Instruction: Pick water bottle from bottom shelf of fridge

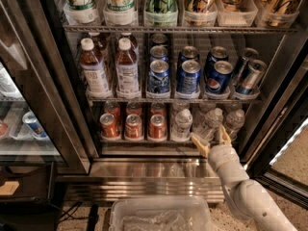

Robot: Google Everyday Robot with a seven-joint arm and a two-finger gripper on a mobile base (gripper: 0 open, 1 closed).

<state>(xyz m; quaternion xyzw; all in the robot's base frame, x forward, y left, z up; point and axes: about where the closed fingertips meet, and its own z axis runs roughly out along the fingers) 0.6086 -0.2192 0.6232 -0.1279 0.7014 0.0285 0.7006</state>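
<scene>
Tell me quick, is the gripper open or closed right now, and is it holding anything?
Gripper: open, holding nothing, at the front of the bottom shelf, fingers spread just before a water bottle.

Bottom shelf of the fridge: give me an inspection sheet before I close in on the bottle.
Surface: bottom shelf, a wire rack with a front rail, stocked in lanes.
Job's things: water bottle upright, just behind the gripper, with one more bottle on each side.
Clutter: six orange-red cans on the shelf's left; blue cans and brown bottles on the rack above.
Grippers: gripper at the shelf's front edge, fingers open, not closed on anything.
Cables: dark cables on the floor, lower left.
Surroundings: steel grille below the shelf; clear bin in front; second cooler at left.
</scene>
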